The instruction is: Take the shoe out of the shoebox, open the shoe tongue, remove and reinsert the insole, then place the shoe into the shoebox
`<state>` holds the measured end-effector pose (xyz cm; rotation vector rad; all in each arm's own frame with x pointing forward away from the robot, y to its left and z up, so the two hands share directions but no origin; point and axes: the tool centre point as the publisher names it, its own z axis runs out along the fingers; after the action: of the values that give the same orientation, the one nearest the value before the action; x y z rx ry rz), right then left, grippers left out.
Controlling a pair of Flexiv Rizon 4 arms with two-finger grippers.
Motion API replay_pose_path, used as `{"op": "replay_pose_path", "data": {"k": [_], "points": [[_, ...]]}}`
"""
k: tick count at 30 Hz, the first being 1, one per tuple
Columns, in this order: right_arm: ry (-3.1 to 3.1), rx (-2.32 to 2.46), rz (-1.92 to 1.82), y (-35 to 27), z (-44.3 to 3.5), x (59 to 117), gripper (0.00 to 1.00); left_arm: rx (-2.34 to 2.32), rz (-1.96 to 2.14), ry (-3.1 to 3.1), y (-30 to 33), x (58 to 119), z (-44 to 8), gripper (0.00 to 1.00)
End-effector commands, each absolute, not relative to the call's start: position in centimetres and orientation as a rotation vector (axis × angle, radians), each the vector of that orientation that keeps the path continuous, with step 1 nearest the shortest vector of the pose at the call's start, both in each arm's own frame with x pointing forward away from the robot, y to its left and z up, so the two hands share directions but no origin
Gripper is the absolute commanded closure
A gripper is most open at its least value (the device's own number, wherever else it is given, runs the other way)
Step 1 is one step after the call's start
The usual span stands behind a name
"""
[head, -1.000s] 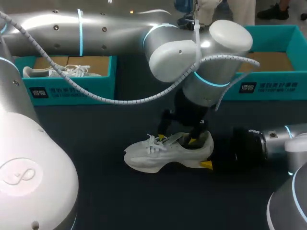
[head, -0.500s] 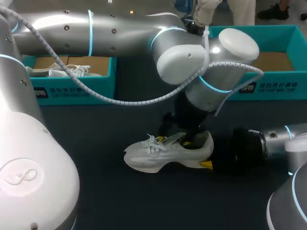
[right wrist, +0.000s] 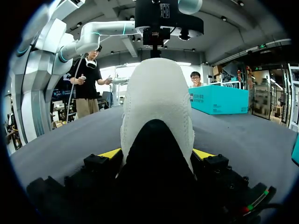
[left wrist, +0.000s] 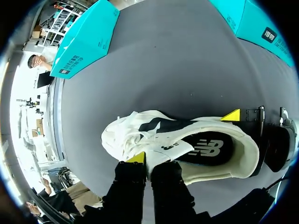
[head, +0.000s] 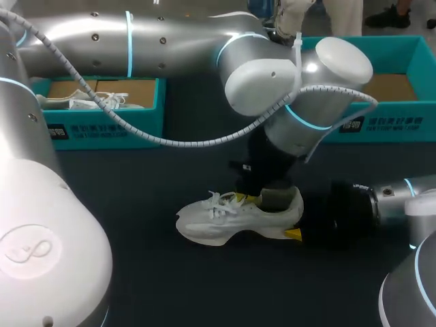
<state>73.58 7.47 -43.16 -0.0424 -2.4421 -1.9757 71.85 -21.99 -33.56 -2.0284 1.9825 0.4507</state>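
Observation:
A white shoe (head: 225, 219) lies on its sole on the dark table, toe to the left. My left gripper (head: 246, 198) comes down from above onto its laced front. In the left wrist view this gripper (left wrist: 147, 161) is shut on the edge of the white tongue (left wrist: 170, 148), with the dark insole (left wrist: 205, 148) showing in the opening beyond. My right gripper (head: 296, 219) holds the heel from the right side. In the right wrist view the heel (right wrist: 156, 98) fills the space between its yellow-tipped fingers (right wrist: 110, 153), and both press against it.
A teal shoebox (head: 102, 126) at the back left holds another white shoe (head: 85, 102). A second teal shoebox (head: 388, 122) stands at the back right, with bare cardboard inside. The left arm's grey cable (head: 170, 142) hangs in front of the left box.
My left gripper has gone from wide open over the shoe's opening to shut at the tongue, shifting slightly towards the laces. The shoe and the right arm have stayed put.

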Motion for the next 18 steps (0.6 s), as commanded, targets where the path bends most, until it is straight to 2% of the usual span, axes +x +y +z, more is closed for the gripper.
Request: {"op": "replay_pose_path", "data": {"k": [1, 18], "points": [[-2.444, -0.043, -1.973, 7.7, -43.6, 73.6, 1.0, -2.136, 0.385, 1.856, -20.9, 71.1, -32.7, 1.0], [-2.444, -0.043, -1.973, 7.7, -43.6, 73.6, 1.0, -2.255, 0.298, 1.813, -13.9, 69.9, -30.2, 1.0]]}}
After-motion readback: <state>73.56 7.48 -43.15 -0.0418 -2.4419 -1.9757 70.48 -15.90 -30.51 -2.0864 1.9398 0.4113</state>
